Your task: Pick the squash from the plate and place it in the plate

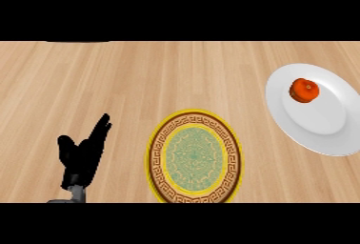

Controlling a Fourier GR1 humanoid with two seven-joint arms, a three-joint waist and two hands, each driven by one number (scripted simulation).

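- squash [305, 90] — small, round, orange-red, with a darker spot on top; sits on the white plate [320, 126], in its upper-left part, inside the rim
- white plate: plain, at the view's right side, looks taller than wide, its right rim meets the picture's edge
- patterned plate [195, 155]: yellow rim, brown band with a key pattern, pale green centre; low in the middle of the view, down and left of the white plate, the two apart with bare counter between them
- left hand [81, 155] — black, lower left of the view, just left of the patterned plate and not touching it; open, fingers straight and pointing up, thumb out to the side, resting; well apart from the squash
- grey forearm [74, 194]: only a short piece shows, at the view's lower edge under the hand
- counter [141, 76]: light wood, grain running up and down
- dark sliver [77, 41] at the top edge, upper left; too little shows to tell what it is
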